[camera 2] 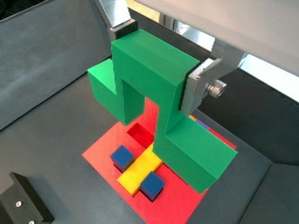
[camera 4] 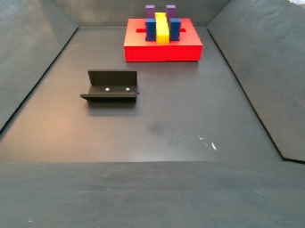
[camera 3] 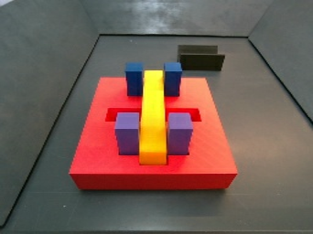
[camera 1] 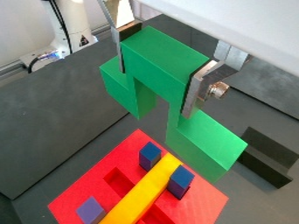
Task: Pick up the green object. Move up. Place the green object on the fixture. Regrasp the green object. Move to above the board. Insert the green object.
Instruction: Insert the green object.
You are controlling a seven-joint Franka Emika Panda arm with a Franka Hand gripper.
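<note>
Hanging high above the board (camera 1: 111, 184), we had our end effector (camera 1: 163, 77) clamped on the green object's (camera 1: 163, 92) raised middle block, legs pointing down, in both wrist views. Below it we saw the yellow bar (camera 2: 140, 168) with blue blocks (camera 2: 121, 157) alongside. Both side views showed the fixture (camera 4: 111, 87) bare on the floor, apart from the board.

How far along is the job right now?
Done, by the look of it: the green object is off the floor, clamped in the tool, and the fixture stands bare, so the pick is past. In hand: both wrist views show the piece high over the board. Left: lowering and inserting it; the red recess beside the yellow bar is unfilled.
</note>
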